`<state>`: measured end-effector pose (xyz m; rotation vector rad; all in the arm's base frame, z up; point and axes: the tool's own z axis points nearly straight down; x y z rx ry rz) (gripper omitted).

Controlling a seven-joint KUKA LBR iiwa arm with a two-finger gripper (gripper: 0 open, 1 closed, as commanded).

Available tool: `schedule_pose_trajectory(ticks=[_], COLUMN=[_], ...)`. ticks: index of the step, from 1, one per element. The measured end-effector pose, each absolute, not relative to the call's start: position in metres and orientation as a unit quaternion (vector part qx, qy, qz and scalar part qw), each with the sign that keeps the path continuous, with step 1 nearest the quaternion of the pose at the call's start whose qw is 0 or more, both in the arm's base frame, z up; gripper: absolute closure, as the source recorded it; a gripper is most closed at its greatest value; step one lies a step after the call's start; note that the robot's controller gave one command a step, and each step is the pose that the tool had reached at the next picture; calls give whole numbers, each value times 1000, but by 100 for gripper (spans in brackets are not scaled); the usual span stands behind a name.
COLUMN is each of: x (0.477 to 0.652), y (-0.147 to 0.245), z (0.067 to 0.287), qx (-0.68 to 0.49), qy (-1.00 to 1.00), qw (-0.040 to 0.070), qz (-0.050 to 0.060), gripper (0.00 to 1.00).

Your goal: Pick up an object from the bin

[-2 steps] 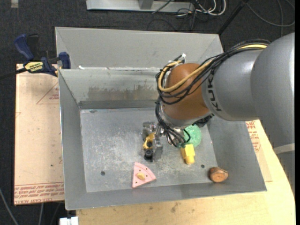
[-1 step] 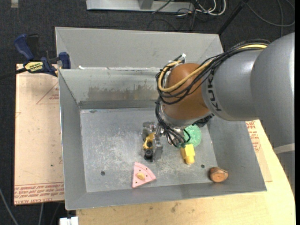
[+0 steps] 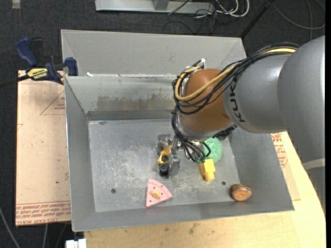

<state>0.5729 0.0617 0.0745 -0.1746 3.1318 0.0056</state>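
Fingers [image 3: 174, 163] of the gripper [image 3: 166, 161] point down at the middle of the grey metal bin [image 3: 103, 154], close to its scuffed floor, but whether they are released or clenched cannot be told: the metal parts there merge together. A small yellow and black piece [image 3: 164, 161] sits right at the tip, and it cannot be told whether it is a loose thing or a part of the robot. The nearest clear thing is a pink triangular wedge with a yellow spot [image 3: 156, 193], flat on the floor just in front of the gripper, near the front wall and apart from the tip. A yellow plastic block [image 3: 208, 169] lies to the right of the gripper, touching a crumpled green lump [image 3: 214, 150] behind it. A round brown wooden piece [image 3: 241, 192] rests well apart, in the front right corner.
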Motion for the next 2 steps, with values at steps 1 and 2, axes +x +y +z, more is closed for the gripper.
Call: schedule_pose_trajectory(ticks=[1,2], x=[573,572], y=[61,61], z=[82,92], qx=[-56,-56], qy=[998,998], qw=[2,0], qz=[1,1], gripper=[100,100])
